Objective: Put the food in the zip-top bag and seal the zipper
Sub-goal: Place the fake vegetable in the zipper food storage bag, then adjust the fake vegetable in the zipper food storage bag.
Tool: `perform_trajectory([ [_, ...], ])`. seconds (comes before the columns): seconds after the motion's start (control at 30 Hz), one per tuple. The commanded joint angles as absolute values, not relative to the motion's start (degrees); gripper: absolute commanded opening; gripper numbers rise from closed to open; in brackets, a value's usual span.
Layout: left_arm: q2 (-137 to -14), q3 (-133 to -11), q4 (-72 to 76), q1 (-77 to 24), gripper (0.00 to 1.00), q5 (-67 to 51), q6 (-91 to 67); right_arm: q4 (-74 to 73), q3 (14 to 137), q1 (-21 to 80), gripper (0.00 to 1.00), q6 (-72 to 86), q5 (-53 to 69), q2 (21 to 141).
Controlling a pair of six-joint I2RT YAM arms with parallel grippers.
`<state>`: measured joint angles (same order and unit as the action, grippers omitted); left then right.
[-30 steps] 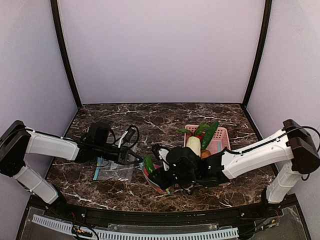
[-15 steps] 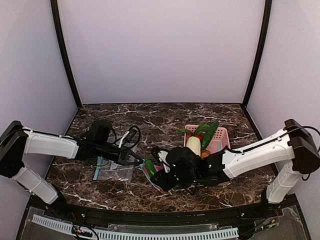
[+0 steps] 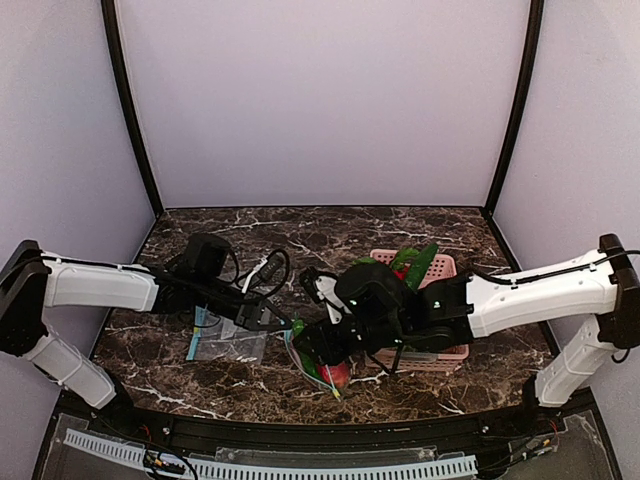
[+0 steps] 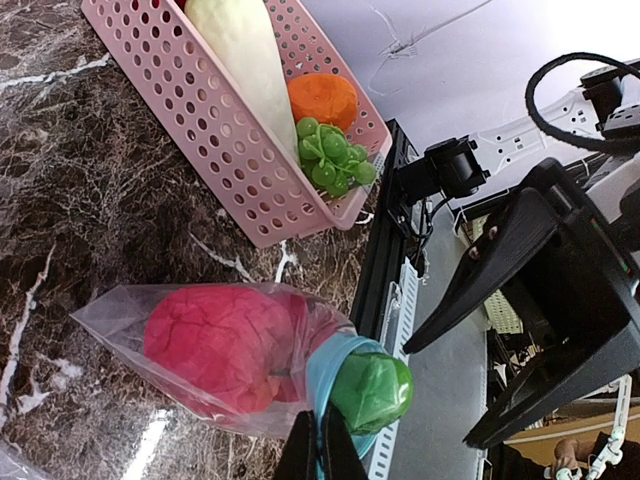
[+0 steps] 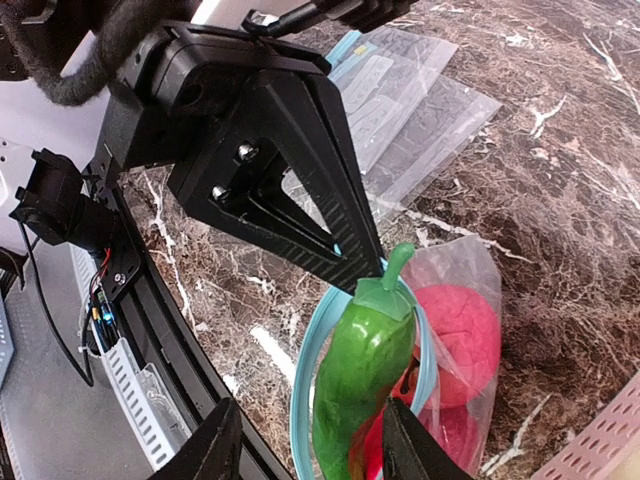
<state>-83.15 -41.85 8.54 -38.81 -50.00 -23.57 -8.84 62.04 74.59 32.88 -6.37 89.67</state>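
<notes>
Lower centre, the left gripper (image 4: 318, 442) pinches the zip-top bag (image 4: 118, 322) by its zipper (image 4: 336, 362), while the right gripper (image 5: 310, 415) stands parted around the green pepper (image 5: 360, 372).

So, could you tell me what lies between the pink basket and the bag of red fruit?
Only bare marble tabletop separates the pink basket and the bag; the left wrist view shows it.

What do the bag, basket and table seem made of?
Bag: thin clear plastic, glossy, fruit shows through. Basket: stiff pink plastic, moulded holes. Table: polished dark marble or a lookalike, white veins, glare.
</notes>
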Motion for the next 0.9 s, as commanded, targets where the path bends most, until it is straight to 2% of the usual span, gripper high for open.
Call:
perform_trajectory([
  [0.0,-81.4,-44.7,2.8,-38.9,0.01,-50.1,-21.2,-12.0,62.6,74.5,0.44,33.6,-9.2,87.0],
  [0.23,-81.7,-46.4,0.4,-38.9,0.01,-50.7,-20.2,-12.1,65.0,74.9,0.32,34.0,-9.3,89.1],
  [0.57,-82.3,-47.0,-1.8,-38.9,0.01,-50.8,-19.3,-14.3,70.5,75.1,0.27,34.3,-13.7,93.3],
  [0.87,-82.2,-47.4,-3.0,-38.9,0.01,-50.7,-18.4,-16.2,74.0,75.0,0.26,33.0,-14.8,97.7],
])
